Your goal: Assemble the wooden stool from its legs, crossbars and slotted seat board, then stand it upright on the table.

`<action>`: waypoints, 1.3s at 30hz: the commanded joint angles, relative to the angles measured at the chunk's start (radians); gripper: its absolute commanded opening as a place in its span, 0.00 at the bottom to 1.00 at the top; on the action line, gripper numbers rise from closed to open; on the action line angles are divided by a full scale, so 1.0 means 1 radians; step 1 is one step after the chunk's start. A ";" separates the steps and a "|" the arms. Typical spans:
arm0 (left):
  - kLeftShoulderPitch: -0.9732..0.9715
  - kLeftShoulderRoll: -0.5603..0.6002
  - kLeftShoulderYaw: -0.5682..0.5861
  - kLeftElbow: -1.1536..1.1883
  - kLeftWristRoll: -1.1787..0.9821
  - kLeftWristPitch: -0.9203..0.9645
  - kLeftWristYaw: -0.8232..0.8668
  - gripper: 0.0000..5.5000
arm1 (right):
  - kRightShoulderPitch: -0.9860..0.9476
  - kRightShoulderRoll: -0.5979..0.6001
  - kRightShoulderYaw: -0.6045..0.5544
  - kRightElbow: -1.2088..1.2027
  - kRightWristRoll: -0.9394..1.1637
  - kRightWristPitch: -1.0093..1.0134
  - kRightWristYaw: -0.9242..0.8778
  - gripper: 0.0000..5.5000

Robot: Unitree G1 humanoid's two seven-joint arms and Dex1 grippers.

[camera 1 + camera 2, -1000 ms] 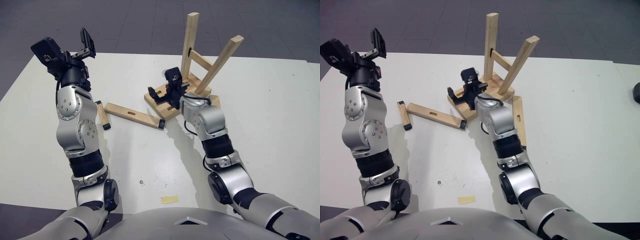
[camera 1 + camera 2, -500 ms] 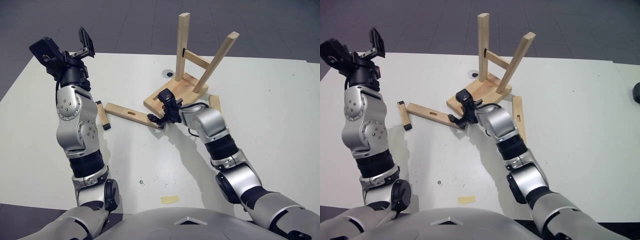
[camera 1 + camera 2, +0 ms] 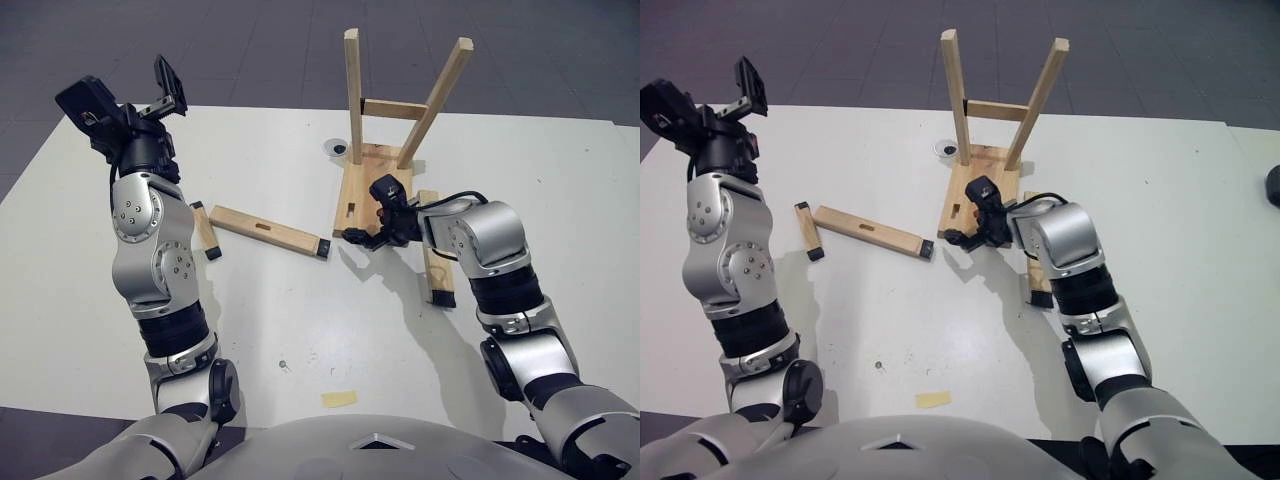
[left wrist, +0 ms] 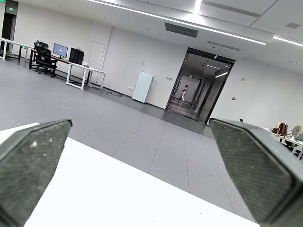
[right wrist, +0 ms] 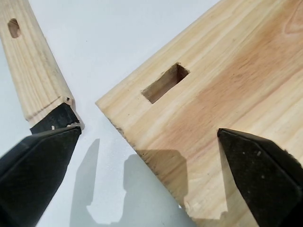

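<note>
The slotted seat board (image 3: 366, 188) lies flat on the table with two legs (image 3: 352, 85) standing up from its far side, joined by a crossbar (image 3: 393, 108). My right gripper (image 3: 370, 225) is open at the board's near corner (image 5: 199, 104), one finger on each side of it, and an empty slot (image 5: 164, 83) shows just ahead. A loose leg (image 3: 268, 231) with a black end cap lies left of the board. Another leg (image 3: 433, 265) lies partly under my right forearm. My left gripper (image 3: 166, 86) is raised high over the table's far left, open and empty (image 4: 140, 124).
A short wooden piece (image 3: 205, 230) lies by my left arm. A round hole (image 3: 337, 149) in the tabletop sits just left of the board's far end. A yellow scrap (image 3: 339, 398) and a small screw (image 3: 284, 364) lie near the front edge. A dark object (image 3: 1273, 185) sits at the far right.
The seat board with its two legs has turned and shifted right, and the legs now stand straighter. My right gripper swung right with it to the near corner. The left arm stayed still.
</note>
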 commanded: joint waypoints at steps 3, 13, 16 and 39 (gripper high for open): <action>-0.001 0.011 -0.001 0.001 0.004 0.024 -0.003 0.98 | 0.042 -0.042 -0.028 -0.167 0.075 0.037 0.042 0.98; -0.025 0.107 0.101 0.001 -0.017 0.046 -0.016 0.98 | -0.029 0.119 0.005 -0.056 0.057 -0.149 -0.026 0.98; -0.002 0.178 0.131 -0.004 -0.058 0.123 -0.072 0.98 | -0.026 0.097 0.062 -0.097 0.046 -0.244 0.021 0.98; 0.358 0.099 -0.061 0.290 0.070 0.483 -0.109 0.88 | -0.029 0.040 -0.265 -0.351 0.274 -0.313 0.027 0.98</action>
